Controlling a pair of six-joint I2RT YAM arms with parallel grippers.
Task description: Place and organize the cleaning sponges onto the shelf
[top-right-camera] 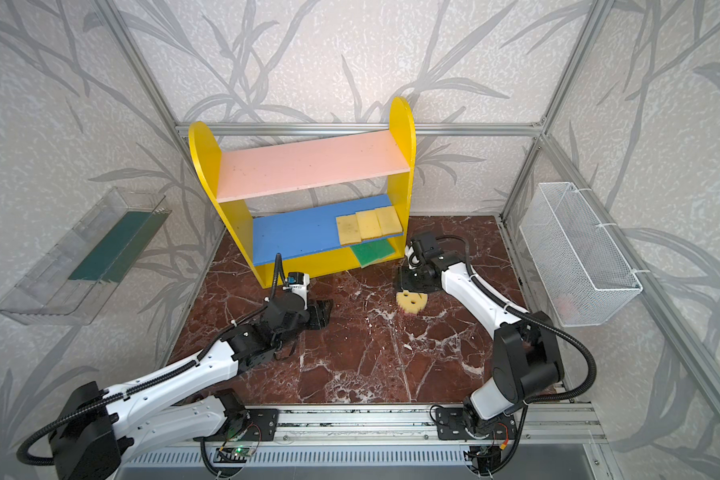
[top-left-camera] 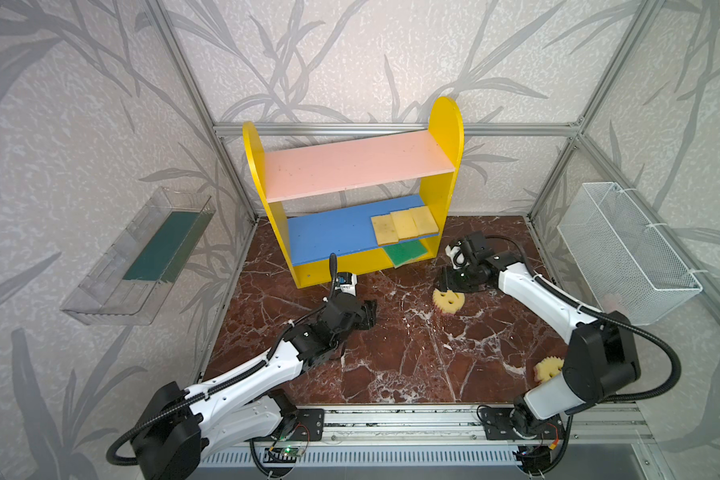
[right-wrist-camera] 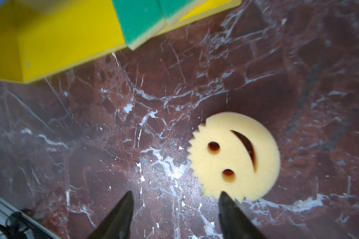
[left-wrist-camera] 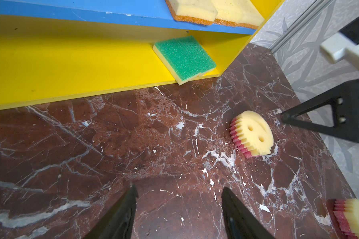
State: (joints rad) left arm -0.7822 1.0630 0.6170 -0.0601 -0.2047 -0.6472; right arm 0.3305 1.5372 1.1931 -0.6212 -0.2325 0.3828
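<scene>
left tool [left-wrist-camera: 179, 187], right tool [right-wrist-camera: 176, 192] half open, empty; smiley sponge [right-wrist-camera: 234, 157] beside right tool

The shelf [top-left-camera: 352, 166] stands upright at the back of the worktop [top-left-camera: 391, 353], with round-topped yellow side panels, a bare pink top board [top-left-camera: 362, 160], a blue middle board [top-left-camera: 329, 237] and a yellow base [top-left-camera: 341, 268]. Three pale yellow rectangular sponges [top-left-camera: 404, 225] lie flat in an overlapping row at the blue board's right end, orange scouring faces down. Two green-faced sponges [top-left-camera: 405, 252] lie side by side, green up, at the base's right end, one corner jutting past the front edge. A round yellow smiley sponge [top-left-camera: 447, 300] with a jagged edge and pink backing lies face up on the worktop near the shelf's right end. A second smiley sponge [top-left-camera: 547, 370], only partly in view, lies well apart near the worktop's front right corner.
</scene>
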